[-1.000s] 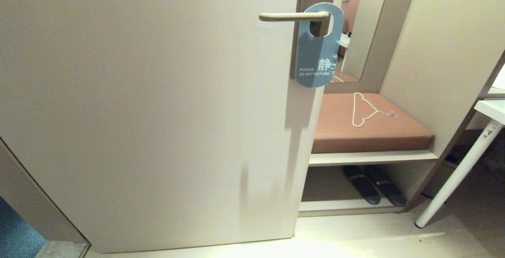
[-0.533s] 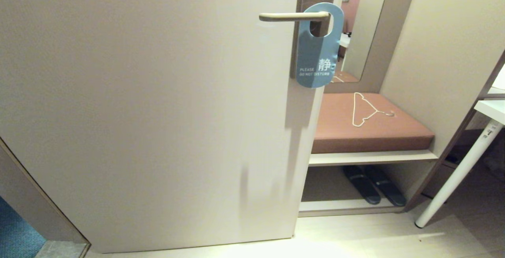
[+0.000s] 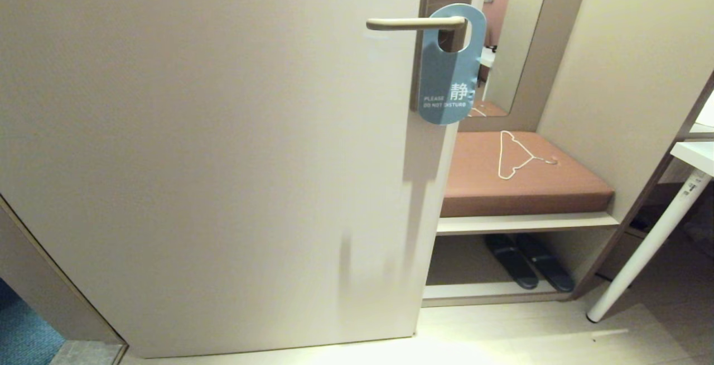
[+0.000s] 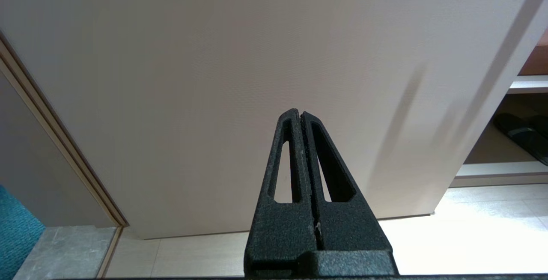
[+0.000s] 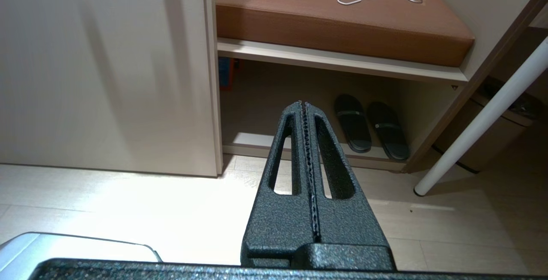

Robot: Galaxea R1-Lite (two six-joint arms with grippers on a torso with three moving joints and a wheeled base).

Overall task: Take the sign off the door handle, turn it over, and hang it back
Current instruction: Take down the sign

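The sign [image 3: 446, 75] hangs by its round hole on the door handle [image 3: 415, 23], blue side with white text facing me, near the right edge of the beige door [image 3: 223, 158]. Neither arm shows in the head view. My left gripper [image 4: 299, 113] is shut and empty, low down, pointing at the lower part of the door [image 4: 239, 78]. My right gripper [image 5: 302, 103] is also shut and empty, low above the floor, pointing toward the shelf under the bench. The sign and handle are out of both wrist views.
Right of the door stands a bench with a brown cushion [image 3: 524, 181] and a white wire clothes hanger [image 3: 516, 155] lying on it. Dark slippers [image 3: 527, 262] sit on the shelf below. A white table leg [image 3: 647, 248] slants at the far right. A mirror [image 3: 502, 35] stands behind the sign.
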